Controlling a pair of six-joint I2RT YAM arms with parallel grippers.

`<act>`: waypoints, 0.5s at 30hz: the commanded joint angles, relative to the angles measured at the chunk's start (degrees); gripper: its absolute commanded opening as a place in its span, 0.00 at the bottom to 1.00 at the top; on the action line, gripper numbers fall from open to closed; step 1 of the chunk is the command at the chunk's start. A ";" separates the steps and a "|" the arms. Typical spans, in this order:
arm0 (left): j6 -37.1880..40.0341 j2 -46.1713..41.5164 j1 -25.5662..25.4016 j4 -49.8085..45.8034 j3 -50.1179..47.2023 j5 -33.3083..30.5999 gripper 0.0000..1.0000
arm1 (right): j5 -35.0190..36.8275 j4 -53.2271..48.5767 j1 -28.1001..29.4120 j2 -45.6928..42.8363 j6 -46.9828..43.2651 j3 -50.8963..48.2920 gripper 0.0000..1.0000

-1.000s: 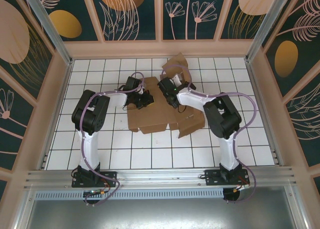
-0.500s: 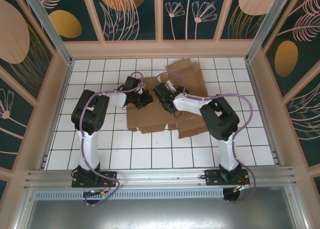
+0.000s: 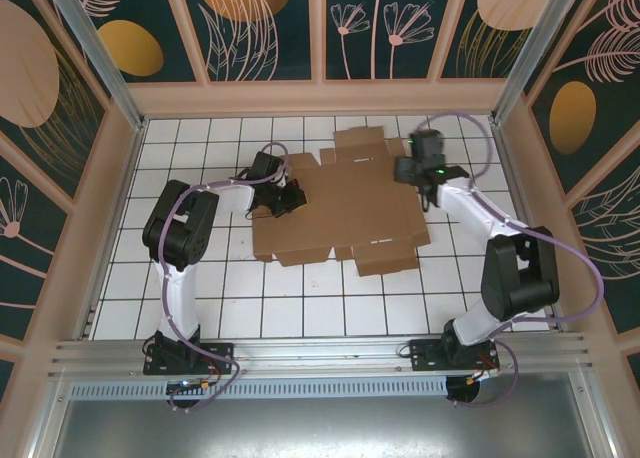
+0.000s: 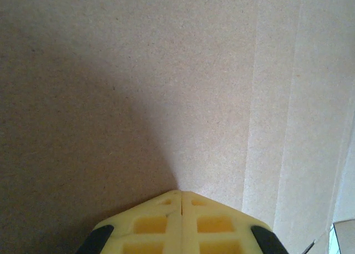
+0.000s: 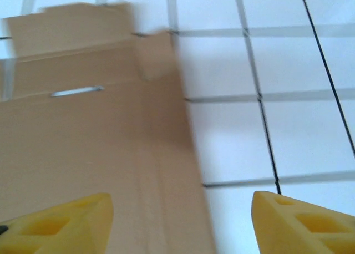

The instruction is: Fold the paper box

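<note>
— Cardboard, plain brown: where did the paper box [image 3: 340,203] lie?

— Spread out as a flat die-cut sheet on the white-tiled tabletop [image 3: 200,288], about midway between the two arms. Its flaps lay open, with one at the far edge and another sticking out at the near right corner. None of them stood up.

— And the left pincer [image 3: 290,198]?

— It was at the sheet's left part, seen from above. In the left wrist view the left pincer [image 4: 181,194] was closed, its yellow fingers [image 4: 150,226] pressed pad to pad with nothing visible between them. Their joined tip pointed straight at the cardboard [image 4: 166,71], with a shadow spreading around it. I could not tell whether the tip actually touched the sheet.

— What about the right pincer [image 3: 425,173]?

— It hung over the sheet's right edge, towards the far side. In the right wrist view its fingers [image 5: 61,223] stood wide apart and held nothing. That same edge ran between them, with cardboard [image 5: 83,143] to one side and bare tiles [image 5: 249,137] to the other.

— Anything else on the cardboard there?

— A narrow slot [image 5: 75,91] cut through it, with a flap beyond the crease behind the slot.
</note>
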 commanded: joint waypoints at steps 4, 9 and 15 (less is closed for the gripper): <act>1.70 -0.87 0.26 -4.00 0.80 -3.28 0.08 | -20.31 4.98 -11.02 -0.61 9.56 -9.35 0.75; 1.14 -0.70 0.36 -2.39 0.41 -0.85 0.11 | -28.17 8.68 -12.38 1.88 10.94 -12.84 0.74; 0.63 -0.26 0.35 -1.33 -0.10 0.46 0.13 | -35.31 12.61 -12.43 5.79 12.79 -16.87 0.64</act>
